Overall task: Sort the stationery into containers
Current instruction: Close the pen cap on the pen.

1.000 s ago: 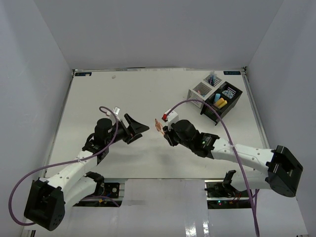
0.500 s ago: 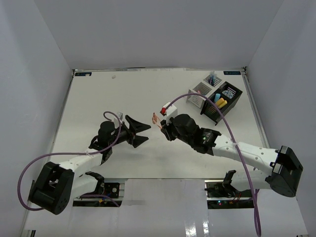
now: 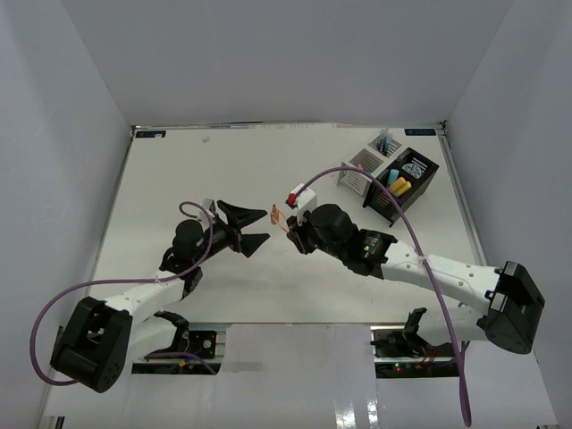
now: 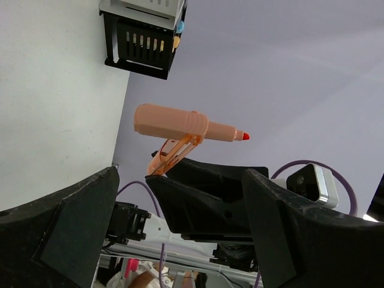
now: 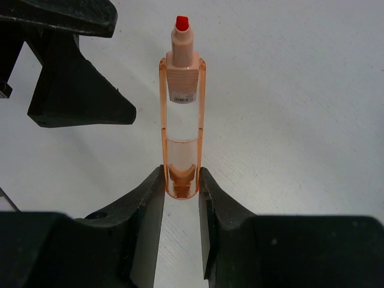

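My right gripper (image 5: 181, 183) is shut on the clear clip end of an orange marker (image 5: 182, 78), whose uncapped red tip points up. From above, the orange marker (image 3: 279, 217) hangs over the table's middle in my right gripper (image 3: 288, 225). My left gripper (image 3: 259, 227) stands open just left of it, its fingers (image 5: 78, 99) close to the marker. In the left wrist view the orange marker (image 4: 180, 125) lies crosswise beyond my open left gripper (image 4: 180, 175), untouched by it. The black container (image 3: 402, 185) and the white container (image 3: 365, 163) stand at the back right.
The black container holds yellow and orange markers (image 3: 399, 186), a blue marker (image 3: 391, 174) and a round tape roll (image 3: 413, 167). Pens (image 3: 384, 140) stand in the white container. Purple cables loop over both arms. White walls enclose the table (image 3: 179, 170).
My left gripper has swung up and a little away from me, staying open. My right gripper has carried the marker a little left and away from me.
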Robot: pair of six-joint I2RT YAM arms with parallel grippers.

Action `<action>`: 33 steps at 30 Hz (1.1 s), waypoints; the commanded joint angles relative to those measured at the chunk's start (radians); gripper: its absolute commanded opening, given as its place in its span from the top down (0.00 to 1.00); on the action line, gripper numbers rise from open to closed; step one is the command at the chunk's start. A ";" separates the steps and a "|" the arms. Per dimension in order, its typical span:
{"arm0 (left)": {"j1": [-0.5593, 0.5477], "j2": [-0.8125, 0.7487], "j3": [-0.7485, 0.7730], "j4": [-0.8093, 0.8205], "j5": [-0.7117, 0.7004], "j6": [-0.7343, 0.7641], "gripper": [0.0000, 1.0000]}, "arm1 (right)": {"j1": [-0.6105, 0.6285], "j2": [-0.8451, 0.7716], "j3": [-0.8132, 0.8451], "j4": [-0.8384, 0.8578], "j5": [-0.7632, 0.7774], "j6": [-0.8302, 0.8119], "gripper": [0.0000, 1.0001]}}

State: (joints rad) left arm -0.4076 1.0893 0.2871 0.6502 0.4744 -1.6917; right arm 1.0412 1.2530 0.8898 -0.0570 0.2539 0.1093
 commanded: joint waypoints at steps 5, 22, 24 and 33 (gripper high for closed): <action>0.004 -0.011 0.075 -0.043 -0.074 -0.030 0.06 | 0.003 0.023 0.077 0.074 -0.045 0.015 0.82; 0.004 0.014 0.104 -0.051 -0.137 -0.071 0.08 | 0.010 0.022 0.069 0.103 -0.090 0.035 0.83; 0.004 0.014 0.109 -0.055 -0.143 -0.071 0.08 | 0.013 0.017 0.060 0.098 -0.090 0.035 0.83; 0.004 0.000 0.122 -0.057 -0.166 -0.080 0.16 | 0.016 0.006 0.020 0.094 -0.087 0.030 0.84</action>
State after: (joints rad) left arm -0.4076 1.1072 0.3676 0.5941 0.3313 -1.7611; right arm 1.0496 1.2842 0.9195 0.0025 0.1722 0.1322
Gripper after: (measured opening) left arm 0.853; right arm 0.317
